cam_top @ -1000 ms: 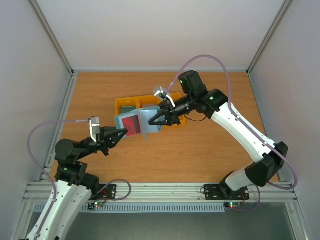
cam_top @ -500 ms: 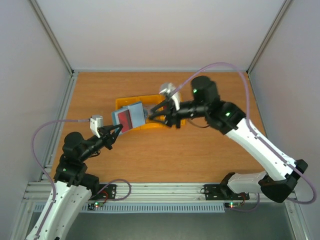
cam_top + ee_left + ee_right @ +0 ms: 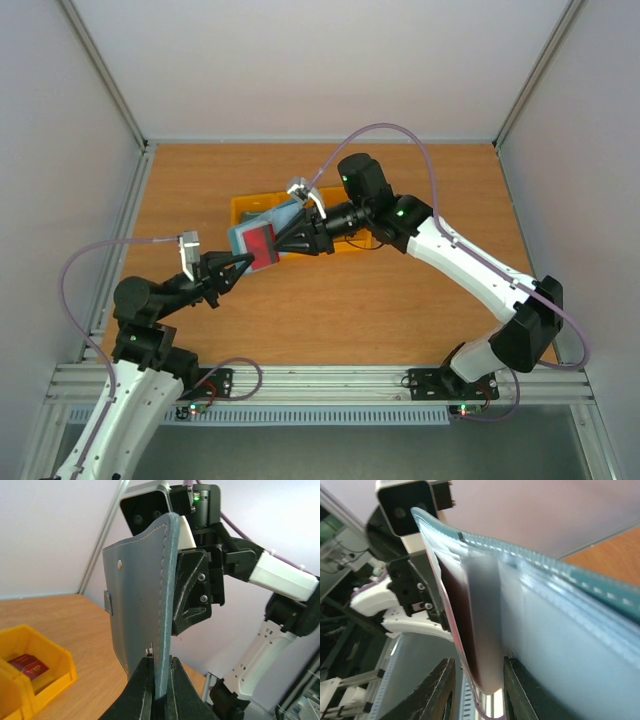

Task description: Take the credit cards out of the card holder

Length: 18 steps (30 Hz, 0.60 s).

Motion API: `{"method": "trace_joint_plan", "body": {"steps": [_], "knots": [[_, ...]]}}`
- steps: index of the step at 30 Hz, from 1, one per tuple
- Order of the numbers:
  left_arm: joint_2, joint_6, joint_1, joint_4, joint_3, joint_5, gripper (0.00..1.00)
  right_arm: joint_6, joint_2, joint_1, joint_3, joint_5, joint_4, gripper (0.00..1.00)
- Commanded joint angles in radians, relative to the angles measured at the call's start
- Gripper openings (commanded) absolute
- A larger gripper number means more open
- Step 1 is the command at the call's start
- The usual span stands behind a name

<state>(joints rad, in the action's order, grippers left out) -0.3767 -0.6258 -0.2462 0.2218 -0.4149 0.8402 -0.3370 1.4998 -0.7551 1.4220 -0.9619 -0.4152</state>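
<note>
the step in hand is the pull itself: getting a card out of the open card holder (image 3: pixel 137 605). the holder is off the desk (image 3: pixel 400 310), held up in the air between the two arms, over the near rim of the yellow bins (image 3: pixel 245 207), a little toward the desk's left edge from its middle.

the left tool (image 3: pixel 157 662) is clamped shut on the holder's lower edge and keeps it upright. the right tool (image 3: pixel 480 661) has come in from the other side. its fingers stand apart on either side of the edge of the red card (image 3: pixel 262 244), which sits in an inner pocket. in the wrist view there is a gap beside the card, so i judge it not yet pinched.

the next move calls for the right tool to close on the card edge alone, not on the pocket wall. it should then draw straight out along the pocket while the left tool holds firm. the soft holder may bend or slip if the pull goes sideways.

a red item (image 3: pixel 27 664) lies in one bin; i cannot tell whether it is a card.
</note>
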Motion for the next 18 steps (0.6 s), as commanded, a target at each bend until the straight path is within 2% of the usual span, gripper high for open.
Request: {"method": "trace_joint_plan", "body": {"steps": [1, 4, 7, 11, 13, 18], "knots": [[0.01, -0.02, -0.006, 0.205, -0.009, 0.152, 0.0, 0.009, -0.025, 0.01, -0.002, -0.054, 0.045, 0.29], [0.01, -0.019, -0.007, 0.207, -0.008, 0.153, 0.0, -0.004, -0.02, 0.011, 0.008, -0.081, 0.029, 0.28], [0.008, -0.018, -0.006, 0.197, -0.009, 0.133, 0.0, 0.017, -0.005, 0.002, 0.016, -0.13, 0.054, 0.15], [0.005, -0.02, -0.006, 0.18, -0.009, 0.105, 0.0, 0.008, 0.011, -0.021, 0.025, -0.162, 0.057, 0.09], [0.005, -0.018, -0.006, 0.176, -0.008, 0.107, 0.0, 0.022, 0.008, -0.022, 0.018, -0.18, 0.084, 0.03], [0.01, -0.024, -0.006, 0.155, -0.008, 0.096, 0.01, 0.027, -0.037, 0.002, -0.008, -0.175, 0.113, 0.01]]}}
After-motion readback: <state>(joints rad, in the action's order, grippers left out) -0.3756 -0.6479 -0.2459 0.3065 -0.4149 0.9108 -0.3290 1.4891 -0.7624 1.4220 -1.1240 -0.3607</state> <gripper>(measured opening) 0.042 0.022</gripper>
